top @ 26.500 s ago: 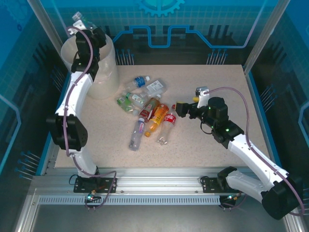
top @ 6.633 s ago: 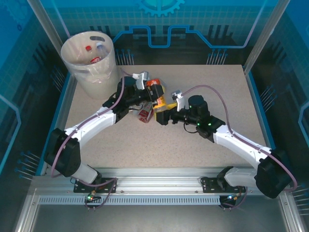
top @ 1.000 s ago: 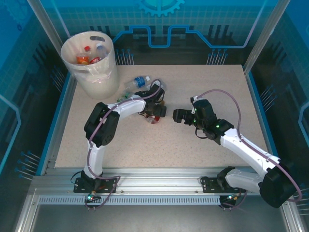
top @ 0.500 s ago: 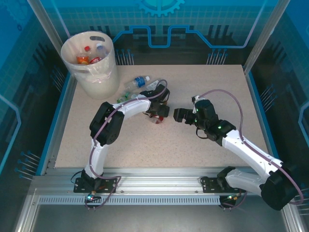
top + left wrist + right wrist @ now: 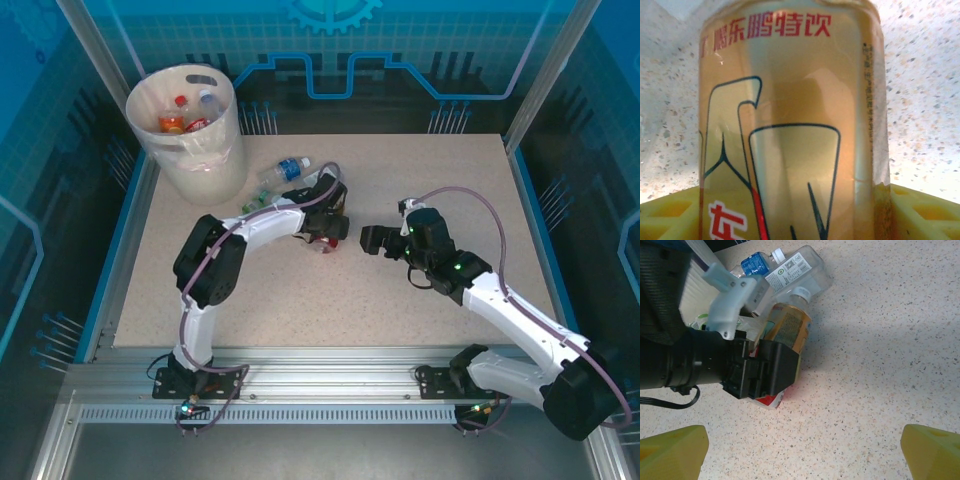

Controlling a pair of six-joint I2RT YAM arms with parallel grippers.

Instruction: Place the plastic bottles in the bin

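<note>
My left gripper (image 5: 325, 228) is low over the bottle pile at mid-table. Its yellow fingers (image 5: 670, 220) press both sides of an orange bottle (image 5: 790, 125) with a yellow label and red lettering. From the right wrist, the orange bottle (image 5: 787, 327) runs under the left gripper's black body, and a red-labelled bottle (image 5: 771, 400) pokes out beneath it. My right gripper (image 5: 368, 240) hovers open just to the right, nothing between its fingers (image 5: 670, 450). The cream bin (image 5: 200, 165) stands at the far left corner with several bottles inside.
A blue-labelled bottle (image 5: 755, 262) and a clear white-labelled bottle (image 5: 795, 272) lie just beyond the left gripper. More clear bottles (image 5: 258, 200) lie toward the bin. The speckled tabletop (image 5: 440, 180) stretches right and near. A blue frame and glass walls ring the table.
The left gripper's jaws have closed in around the orange bottle and its wrist has shifted slightly. The right arm has stayed almost still, jaws wide.
</note>
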